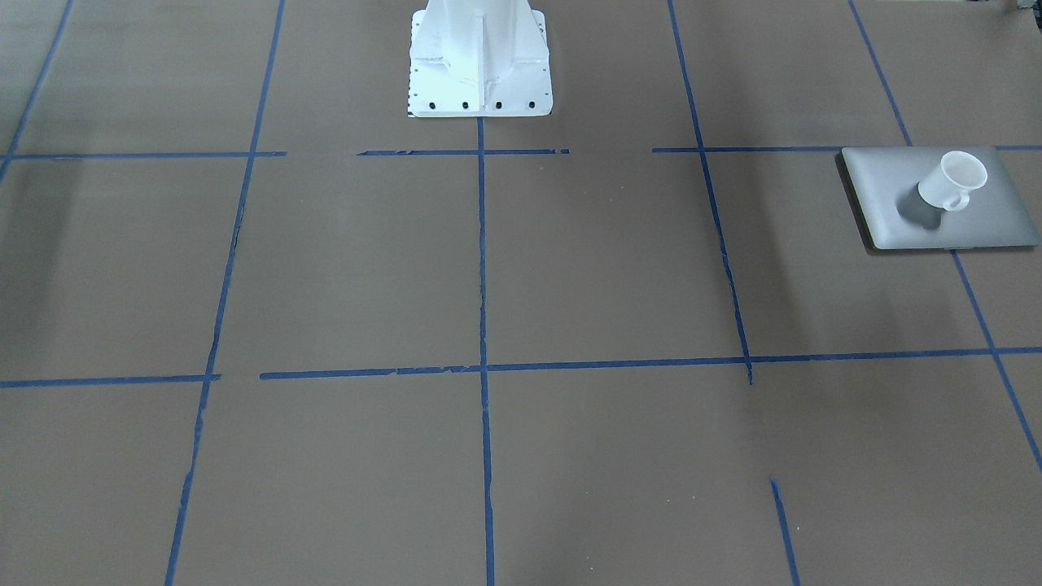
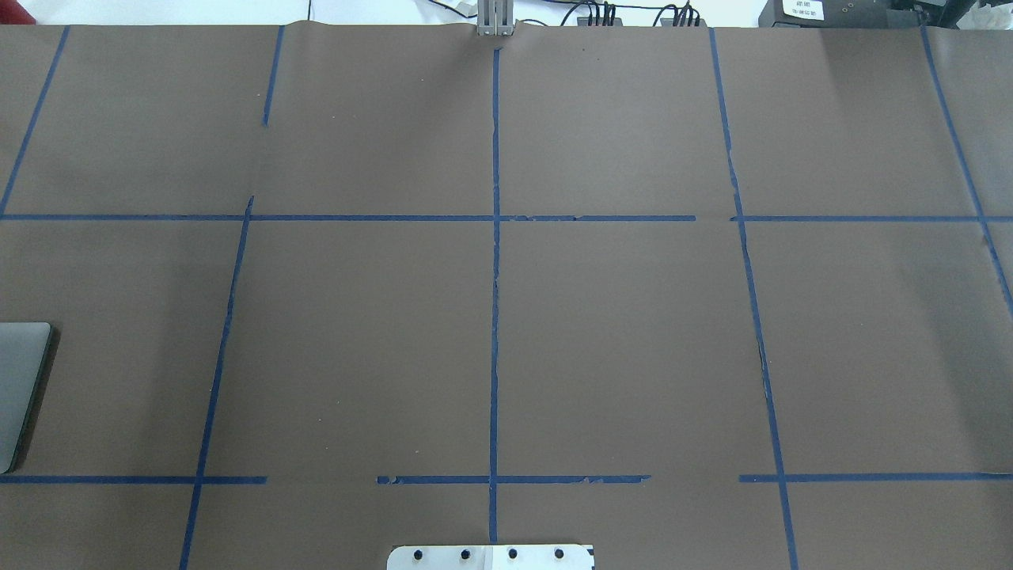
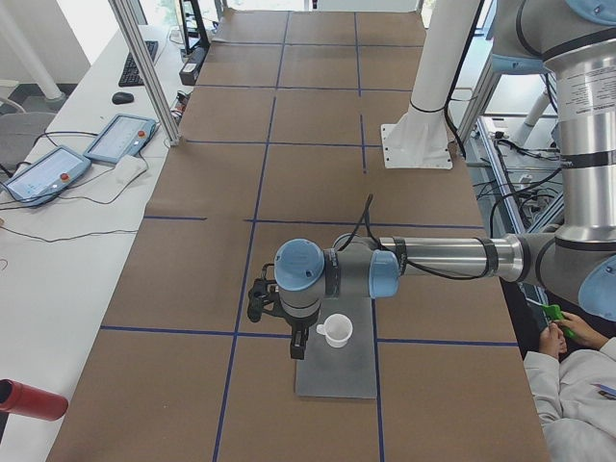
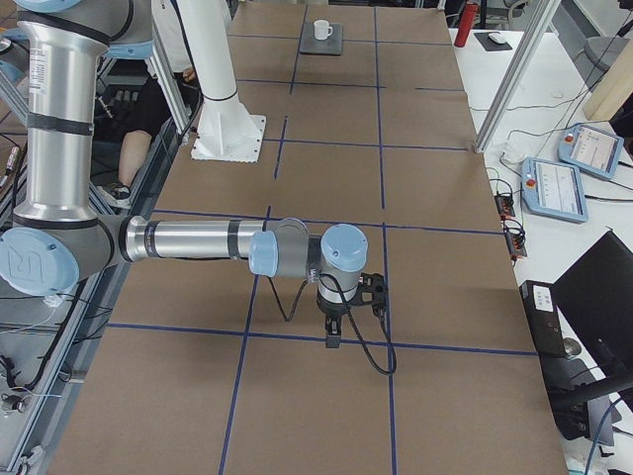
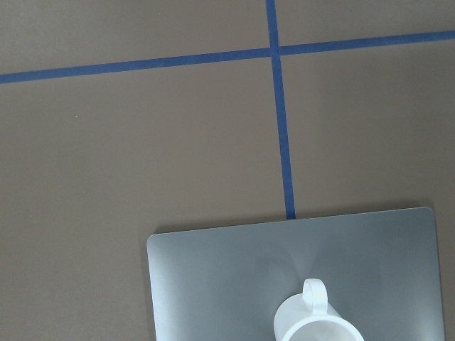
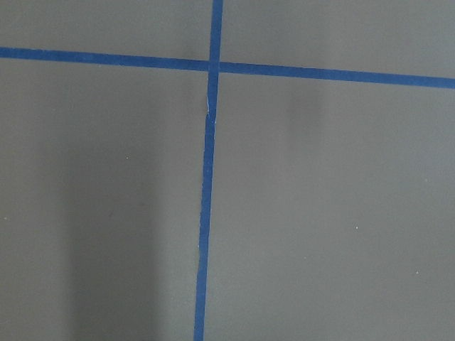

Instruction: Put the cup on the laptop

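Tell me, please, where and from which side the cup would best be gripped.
Probably from straight above, pinching the wall at the rim, one finger inside and one outside, on the side away from the loop handle. The cup stands upright on the laptop, mouth open upward.

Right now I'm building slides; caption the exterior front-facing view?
White cup resting on the closed silver laptop, placement done.

Cup: smooth white with a slight sheen; ceramic or plastic unclear. Laptop: silver-grey metal lid, satin finish, soft reflections in the left wrist view. Table cover: matt brown paper, faintly creased. Grid lines: blue tape, ragged and torn in spots. Robot base, top centre: glossy white painted metal. Arm tube: shiny silver metal. Joint caps: smooth pale-blue plastic.
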